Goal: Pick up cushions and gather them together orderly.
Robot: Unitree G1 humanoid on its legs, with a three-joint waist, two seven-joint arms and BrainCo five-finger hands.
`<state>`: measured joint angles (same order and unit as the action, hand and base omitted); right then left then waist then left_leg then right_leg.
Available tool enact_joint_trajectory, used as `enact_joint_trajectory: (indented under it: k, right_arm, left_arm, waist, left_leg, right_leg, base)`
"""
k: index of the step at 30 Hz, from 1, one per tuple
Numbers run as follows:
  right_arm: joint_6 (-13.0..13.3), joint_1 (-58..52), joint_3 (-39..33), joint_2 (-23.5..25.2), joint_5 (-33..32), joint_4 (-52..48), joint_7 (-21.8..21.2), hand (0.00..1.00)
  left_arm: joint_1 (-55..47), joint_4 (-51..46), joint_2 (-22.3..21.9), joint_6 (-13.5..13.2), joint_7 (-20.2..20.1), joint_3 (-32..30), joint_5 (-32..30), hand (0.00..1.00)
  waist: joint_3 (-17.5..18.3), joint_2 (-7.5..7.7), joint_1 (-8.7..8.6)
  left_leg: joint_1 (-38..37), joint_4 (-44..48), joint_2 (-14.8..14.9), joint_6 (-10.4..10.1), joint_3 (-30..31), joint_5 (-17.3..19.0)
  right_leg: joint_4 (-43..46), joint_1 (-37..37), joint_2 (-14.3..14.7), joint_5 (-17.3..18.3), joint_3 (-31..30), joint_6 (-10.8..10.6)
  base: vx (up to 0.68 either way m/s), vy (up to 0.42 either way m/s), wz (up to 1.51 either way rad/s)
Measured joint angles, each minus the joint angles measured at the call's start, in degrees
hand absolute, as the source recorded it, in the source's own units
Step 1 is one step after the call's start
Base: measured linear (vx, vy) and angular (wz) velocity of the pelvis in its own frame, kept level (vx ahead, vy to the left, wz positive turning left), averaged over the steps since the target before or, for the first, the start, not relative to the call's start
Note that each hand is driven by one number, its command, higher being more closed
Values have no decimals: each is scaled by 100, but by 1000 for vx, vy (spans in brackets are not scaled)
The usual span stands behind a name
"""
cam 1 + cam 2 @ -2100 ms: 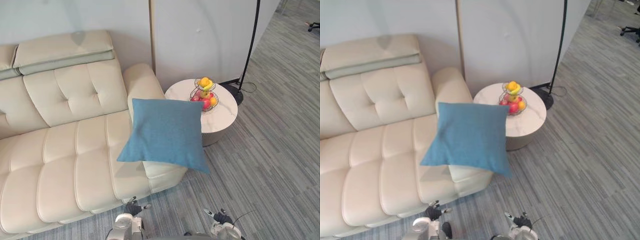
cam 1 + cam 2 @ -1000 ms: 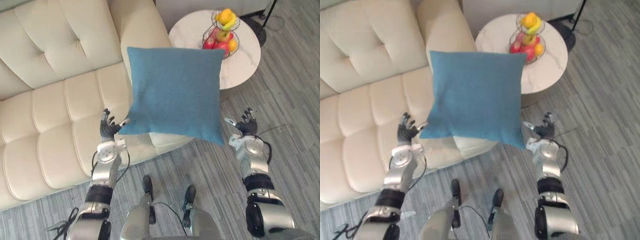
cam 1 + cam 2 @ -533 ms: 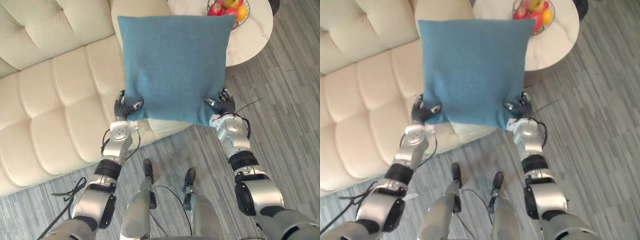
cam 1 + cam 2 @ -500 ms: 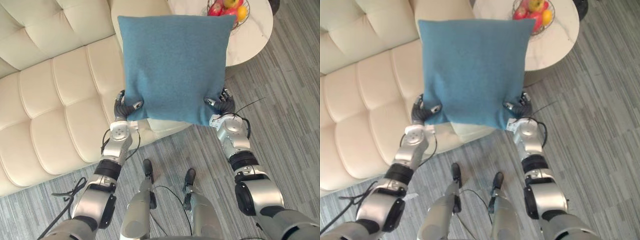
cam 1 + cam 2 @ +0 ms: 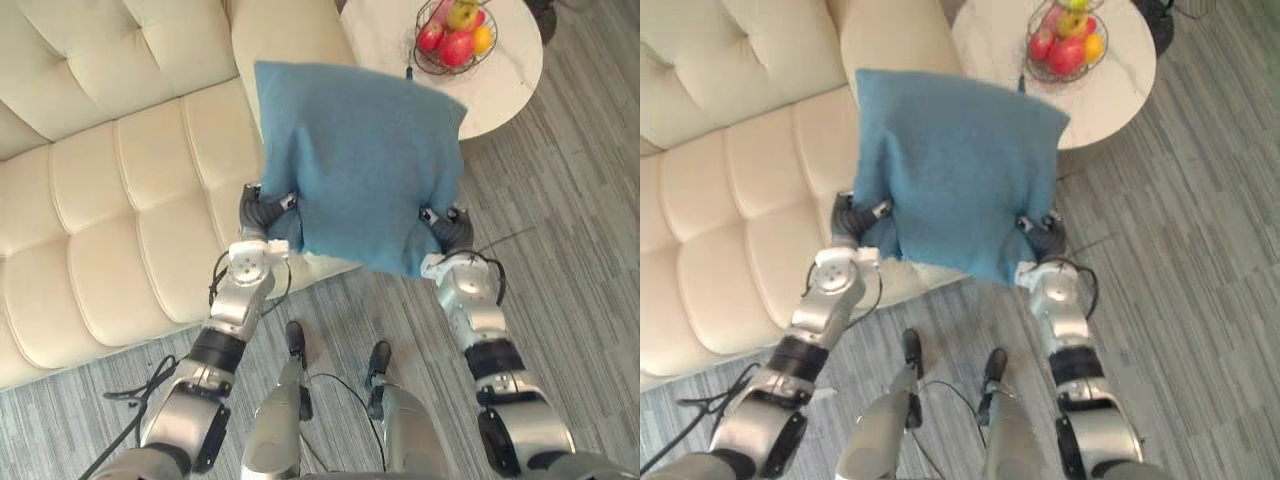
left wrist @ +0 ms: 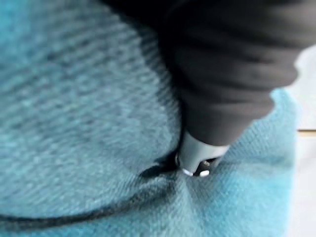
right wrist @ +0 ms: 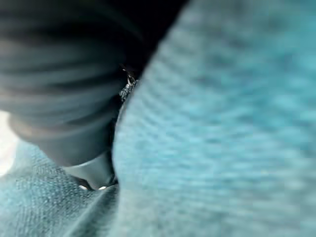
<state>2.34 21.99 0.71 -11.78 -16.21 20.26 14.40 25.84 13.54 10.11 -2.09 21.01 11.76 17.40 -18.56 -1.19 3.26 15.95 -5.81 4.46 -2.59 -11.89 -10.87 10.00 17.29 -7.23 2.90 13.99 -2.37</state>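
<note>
Blue woven fabric marks the one cushion (image 5: 360,170) here, a square one held up in the air in front of the robot, above the front edge of the sofa's right end. It hangs slightly tilted, its top edge reaching toward the armrest and its lower corners in the two hands. The left hand (image 5: 258,212) grips the lower left corner, fingers curled behind the cloth and the thumb laid over the front. The right hand (image 5: 448,228) is clamped on the lower right corner in the same way. Both wrist views bear this out – a silver finger (image 6: 197,158) presses a crease into the weave on the left, and another (image 7: 94,173) is sunk into it on the right.

Behind lies a cream tufted leather sofa (image 5: 120,180). Just beside its armrest stands a round white marble side table (image 5: 510,80) with a wire fruit basket (image 5: 455,35) of red and yellow fruit – all on grey striped carpet (image 5: 580,250).
</note>
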Motion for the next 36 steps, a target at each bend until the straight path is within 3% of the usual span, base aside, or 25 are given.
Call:
enact_joint_trajectory:
  k: [7,15,23,26,30,32,33,34,35,36]
  right_arm:
    - [1,-1530,-70,310,47,-1268,-118,100]
    - [4,-3105,-71,787,282,-2278,-485,100]
    - [24,-3748,-48,861,513,-2635,-732,100]
    - [24,-3825,-18,862,513,-2635,-766,100]
    - [24,-3830,-21,848,512,-2636,-764,100]
    - [24,-3822,-70,838,516,-2640,-754,100]
    - [28,-3818,-91,839,517,-2642,-740,100]
    - [32,-3805,-130,825,517,-2639,-733,100]
    - [32,-3787,-179,836,517,-2606,-725,100]
    - [29,-3786,-209,852,514,-2590,-706,100]
  left_arm:
    - [-1487,-830,-228,5,-202,138,17,100]
    - [-3259,-1952,-501,15,-585,122,18,100]
    - [-4076,-2360,-698,14,-899,116,22,100]
    - [-4277,-2434,-703,28,-915,115,37,100]
    - [-4325,-2498,-717,29,-992,113,70,100]
    - [-4314,-2497,-766,36,-1005,116,80,100]
    - [-4301,-2497,-778,44,-1013,121,83,100]
    - [-4298,-2471,-810,46,-1019,131,84,100]
    - [-4276,-2416,-824,48,-1019,156,86,100]
    - [-4253,-2378,-823,53,-1019,181,85,100]
  waist:
    - [83,-37,-21]
    - [828,-85,-11]
    - [1400,-95,8]
    - [1448,-108,29]
    - [1442,-91,70]
    - [1455,-101,91]
    - [1416,-18,95]
    - [1464,-96,136]
    - [1562,-145,128]
    - [1650,-46,58]
  left_leg:
    - [-433,-7,-9,-83,197,85]
    - [-799,-9,-107,-63,379,131]
    - [-1241,-13,-203,-51,436,325]
    - [-1306,-7,-189,-57,483,333]
    - [-705,870,-156,-113,718,713]
    - [-388,1433,143,-6,68,1142]
    - [-361,1705,267,238,-152,1202]
    - [-300,1978,461,376,-371,1234]
    - [-320,1778,447,220,-399,1100]
    - [-327,1504,330,336,-420,1039]
  right_leg:
    - [-58,-551,11,73,146,-48]
    - [137,-987,-163,301,421,-133]
    - [350,-1378,-309,556,471,-209]
    - [338,-1544,-280,571,556,-210]
    - [431,-1539,-293,581,872,-190]
    - [310,-1659,-337,546,1253,-135]
    - [289,-1685,-419,547,1336,-126]
    - [323,-1756,-409,567,1430,-163]
    - [355,-1771,-405,573,1505,-217]
    - [309,-1744,-526,513,1616,-266]
  base:
    - [1,7,13]
    - [41,13,19]
    - [20,8,6]
    - [7,-26,13]
    - [-14,-16,39]
    - [-27,48,62]
    - [12,100,63]
    - [31,68,59]
    - [61,67,61]
    - [90,79,87]
